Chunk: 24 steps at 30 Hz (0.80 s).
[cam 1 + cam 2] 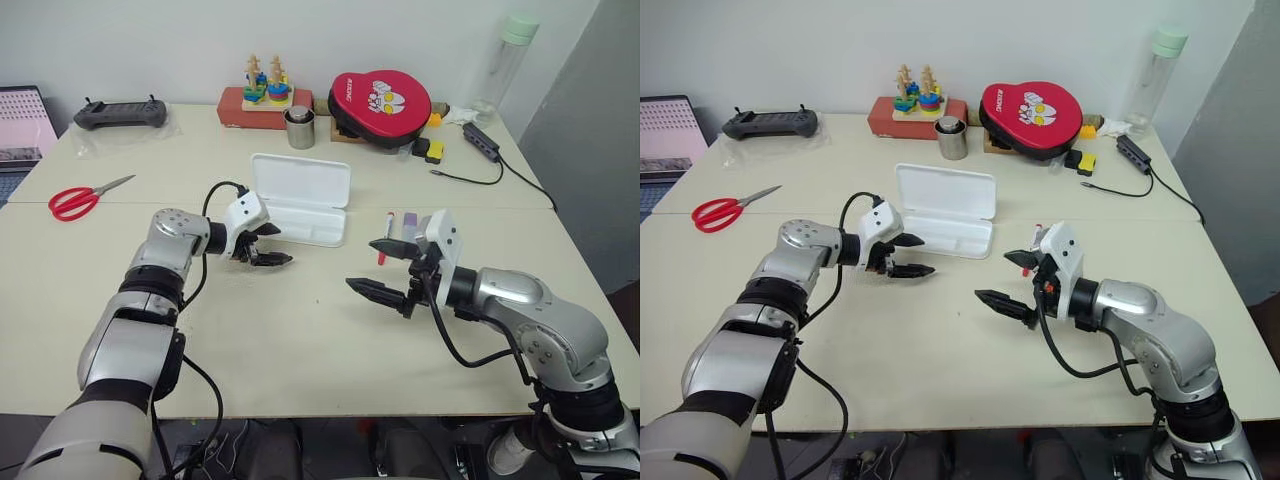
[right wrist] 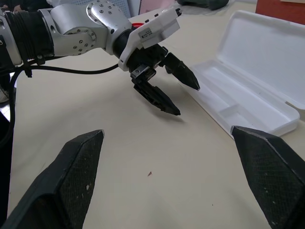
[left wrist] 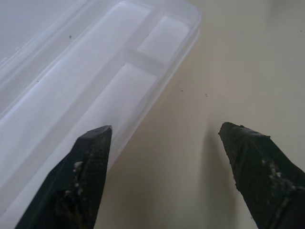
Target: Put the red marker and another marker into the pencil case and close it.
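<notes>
The pencil case (image 1: 300, 200) lies open in the middle of the table, its lid tipped back and its tray (image 3: 95, 95) empty. My left gripper (image 1: 262, 245) hovers just off the tray's near left corner, open with nothing between its fingers (image 3: 90, 167). To the right of the case lie the slim red marker (image 1: 384, 243) and, beside it, another marker (image 1: 408, 222), pale lavender and partly hidden by my right gripper (image 1: 387, 268). That gripper hangs over the table in front of the markers, pointing left, open and empty. My right wrist view shows the left gripper (image 2: 167, 90) next to the case (image 2: 252, 86).
Red scissors (image 1: 80, 200) lie at the left. Along the back stand a black controller (image 1: 120, 113), a stacking toy on a red box (image 1: 265, 95), a metal cup (image 1: 300, 128), a red cartoon pouch (image 1: 380, 95), a bottle (image 1: 505, 60) and a black cable with adapter (image 1: 480, 140).
</notes>
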Each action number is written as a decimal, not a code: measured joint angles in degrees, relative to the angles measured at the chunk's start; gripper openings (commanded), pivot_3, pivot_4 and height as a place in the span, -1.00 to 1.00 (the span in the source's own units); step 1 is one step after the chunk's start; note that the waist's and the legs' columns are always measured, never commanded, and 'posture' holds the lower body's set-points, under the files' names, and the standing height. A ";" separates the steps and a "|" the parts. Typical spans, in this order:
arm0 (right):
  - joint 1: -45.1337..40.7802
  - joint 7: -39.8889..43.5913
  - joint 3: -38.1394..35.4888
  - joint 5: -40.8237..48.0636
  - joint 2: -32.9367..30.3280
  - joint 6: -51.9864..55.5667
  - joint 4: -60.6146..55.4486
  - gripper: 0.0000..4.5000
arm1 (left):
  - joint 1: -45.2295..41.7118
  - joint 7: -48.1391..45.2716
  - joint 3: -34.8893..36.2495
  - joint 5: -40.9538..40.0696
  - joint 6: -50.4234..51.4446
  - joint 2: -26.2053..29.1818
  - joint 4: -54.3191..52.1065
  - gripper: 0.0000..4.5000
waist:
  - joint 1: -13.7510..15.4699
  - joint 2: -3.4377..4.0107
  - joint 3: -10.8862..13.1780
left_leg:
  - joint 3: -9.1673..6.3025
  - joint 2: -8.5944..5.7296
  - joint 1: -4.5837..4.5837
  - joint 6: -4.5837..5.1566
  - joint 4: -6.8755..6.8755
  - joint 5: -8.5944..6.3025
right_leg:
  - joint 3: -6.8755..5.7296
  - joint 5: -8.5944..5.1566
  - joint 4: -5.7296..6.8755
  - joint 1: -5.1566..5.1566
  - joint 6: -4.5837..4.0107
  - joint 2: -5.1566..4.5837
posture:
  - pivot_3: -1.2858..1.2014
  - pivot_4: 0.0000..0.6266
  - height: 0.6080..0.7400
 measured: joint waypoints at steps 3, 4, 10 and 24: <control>0.00 -0.57 -0.08 0.17 0.14 0.33 -0.89 1.00 | -1.29 1.25 0.03 1.27 -1.46 -0.72 2.60 0.05 | -0.01 0.00 0.00 | -0.01 0.00 0.00 0.00 0.08 0.00 | 0.00 0.00 0.02 0.02 0.01 0.00 | 0.03 -0.52 1.00; -0.01 -0.81 -0.09 0.20 0.15 0.37 -0.91 1.00 | -1.58 1.73 0.04 1.68 -1.76 -0.99 3.15 -0.04 | 0.00 0.00 0.00 | -0.01 0.00 0.00 0.00 0.09 0.00 | 0.00 0.00 0.02 0.03 0.01 0.00 | 0.03 -0.52 1.00; -0.01 -1.15 -0.14 0.18 0.08 0.42 -0.91 1.00 | -2.39 3.53 0.38 3.05 -3.69 -1.89 5.53 -0.62 | -0.01 0.00 0.00 | -0.02 0.00 0.00 0.00 0.11 0.00 | 0.00 0.01 0.03 0.04 0.00 0.00 | 0.03 -0.52 1.00; -0.01 -1.06 -0.22 0.09 0.09 -0.60 -0.82 1.00 | -2.54 4.08 2.10 3.26 -5.01 -2.47 7.11 -0.99 | -0.01 0.00 0.00 | -0.05 0.00 0.00 0.00 0.26 0.01 | -0.01 0.05 0.08 0.08 0.08 0.01 | 0.03 -0.52 1.00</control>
